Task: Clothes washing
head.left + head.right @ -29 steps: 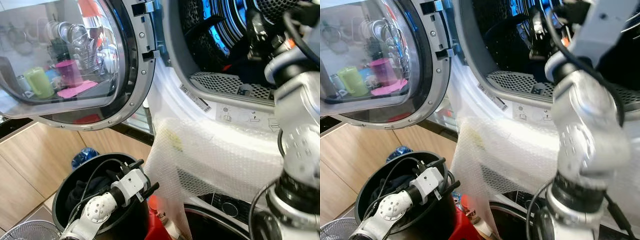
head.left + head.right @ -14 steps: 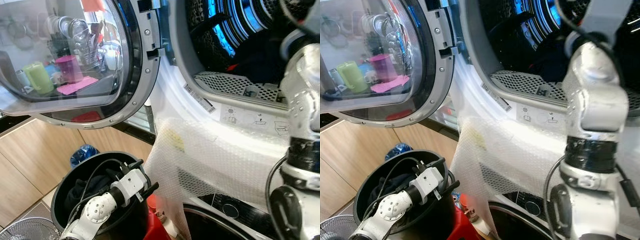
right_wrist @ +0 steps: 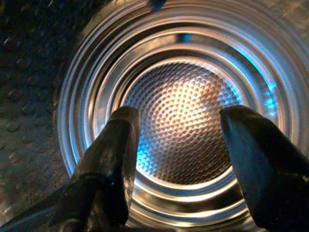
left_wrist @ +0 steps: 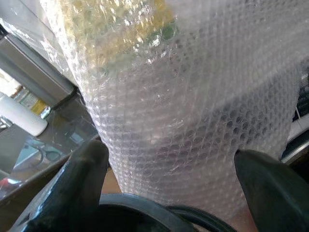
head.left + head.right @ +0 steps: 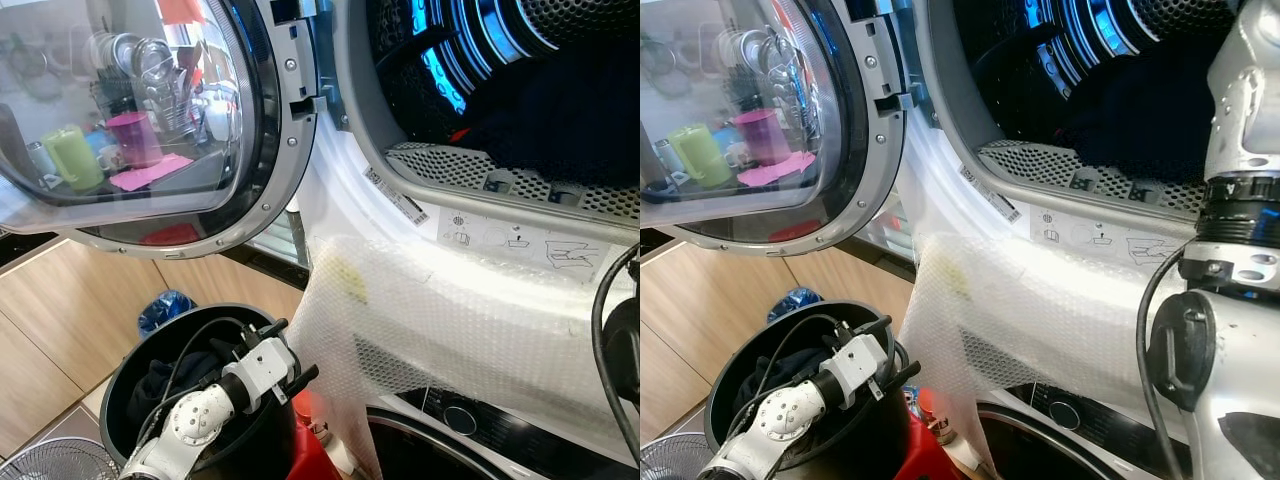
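Far left, the round glass door [image 5: 150, 120] of the washer hangs wide open. Below it stands a black bucket [image 5: 125, 385] with dark clothes [image 5: 165, 375] inside, and the left gripper [image 5: 285, 362] rests over its rim, fingers [image 4: 79, 179] spread apart and holding nothing, pointed at the bubble wrap [image 5: 440, 320] draped over the machine's front just beside it. Up to the right, the drum [image 5: 470, 60] glows blue, a dark garment [image 5: 560, 110] lying on its floor. The right gripper [image 3: 181, 140] is inside the drum, its fingers [image 3: 113, 150] wide and empty, facing the perforated back wall [image 3: 181, 118]; the garment is not between them.
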Controlling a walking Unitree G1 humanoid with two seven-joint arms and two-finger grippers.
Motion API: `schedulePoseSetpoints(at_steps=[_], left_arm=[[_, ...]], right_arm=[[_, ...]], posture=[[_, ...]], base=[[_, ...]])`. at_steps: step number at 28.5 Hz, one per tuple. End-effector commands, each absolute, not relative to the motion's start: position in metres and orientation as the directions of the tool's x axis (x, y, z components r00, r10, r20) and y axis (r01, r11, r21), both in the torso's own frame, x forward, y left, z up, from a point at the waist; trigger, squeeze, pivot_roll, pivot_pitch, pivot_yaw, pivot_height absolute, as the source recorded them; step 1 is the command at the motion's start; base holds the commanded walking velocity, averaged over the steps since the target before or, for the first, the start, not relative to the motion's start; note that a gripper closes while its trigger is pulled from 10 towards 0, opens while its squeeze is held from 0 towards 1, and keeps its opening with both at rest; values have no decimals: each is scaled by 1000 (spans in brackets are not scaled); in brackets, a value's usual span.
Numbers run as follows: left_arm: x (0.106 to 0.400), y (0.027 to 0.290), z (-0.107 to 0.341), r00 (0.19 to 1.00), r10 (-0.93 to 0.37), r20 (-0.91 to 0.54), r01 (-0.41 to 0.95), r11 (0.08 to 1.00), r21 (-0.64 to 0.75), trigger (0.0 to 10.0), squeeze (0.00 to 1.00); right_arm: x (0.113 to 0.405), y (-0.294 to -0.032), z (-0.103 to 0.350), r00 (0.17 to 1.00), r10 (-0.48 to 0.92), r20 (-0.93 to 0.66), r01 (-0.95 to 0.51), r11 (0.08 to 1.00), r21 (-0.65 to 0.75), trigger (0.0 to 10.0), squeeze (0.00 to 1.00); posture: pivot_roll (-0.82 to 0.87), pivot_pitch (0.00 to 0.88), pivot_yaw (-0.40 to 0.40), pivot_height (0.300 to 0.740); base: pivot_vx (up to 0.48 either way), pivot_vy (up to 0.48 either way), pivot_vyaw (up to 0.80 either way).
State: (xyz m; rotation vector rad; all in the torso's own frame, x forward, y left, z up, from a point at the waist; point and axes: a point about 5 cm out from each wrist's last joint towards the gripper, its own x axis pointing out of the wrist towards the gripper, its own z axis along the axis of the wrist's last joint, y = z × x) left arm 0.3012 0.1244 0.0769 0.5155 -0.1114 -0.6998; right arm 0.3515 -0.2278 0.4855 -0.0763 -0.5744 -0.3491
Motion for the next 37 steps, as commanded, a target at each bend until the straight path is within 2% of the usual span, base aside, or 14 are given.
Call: schedulePoseSetpoints(at_steps=[1,2,3,4,5,7,8,9,13,15,17,21,27,37], left_arm=[[302,131,75,769,-632,-93,590,647,484,10000,0],[303,131,76,772,-629,-90,586,650,484,10000,0],[303,131,76,774,-627,-89,585,652,483,10000,0],[303,131,75,774,-627,-90,585,652,482,10000,0],[302,131,75,774,-627,-91,585,652,481,10000,0],[301,131,75,773,-628,-91,586,652,481,10000,0],[300,130,74,770,-631,-94,591,650,478,10000,0],[300,130,74,770,-632,-94,592,650,477,10000,0],[300,131,74,770,-631,-96,592,651,476,10000,0],[300,133,73,773,-627,-100,591,653,475,10000,0],[300,133,72,772,-627,-103,592,651,475,10000,0],[301,134,72,776,-622,-106,589,654,475,10000,0],[302,135,72,778,-618,-111,588,654,476,10000,0],[302,132,71,774,-624,-108,592,653,472,10000,0]], right_arm=[[357,-222,489,810,-265,523,303,953,12,0,0],[357,-224,492,805,-264,532,304,953,13,0,0],[356,-221,492,806,-239,542,274,962,16,3922,0],[355,-219,491,809,-222,545,253,967,19,3922,0],[352,-213,487,820,-172,546,197,980,14,10000,0],[349,-207,485,829,-126,545,149,989,3,10000,0],[334,-198,473,836,-37,548,100,991,-85,10000,0],[329,-197,469,836,-24,548,100,989,-110,10000,0],[314,-203,462,836,-16,548,101,987,-124,10000,0],[283,-205,456,831,8,556,54,994,-96,10000,0],[268,-203,453,823,17,567,46,994,-97,10000,0],[236,-199,417,885,6,465,76,985,-158,10000,0],[221,-192,368,964,36,264,36,965,-261,10000,0],[222,-200,331,988,-102,118,127,967,-220,10000,0]], posture=[[-100,6,177,740],[-96,6,173,740],[-96,6,173,740],[-96,6,173,740],[-98,17,177,740],[-99,18,178,740],[-102,23,178,740],[-102,23,178,740],[-103,27,178,740],[-117,37,181,740],[-118,41,176,740],[-120,44,173,740],[-130,50,176,740],[-130,24,171,740]], base=[[0,0,0],[0,0,0],[0,0,0],[0,0,0],[0,0,0],[0,0,0],[0,0,0],[0,0,0],[0,0,0],[0,0,0],[0,0,0],[0,0,0],[0,0,0],[0,0,0]])
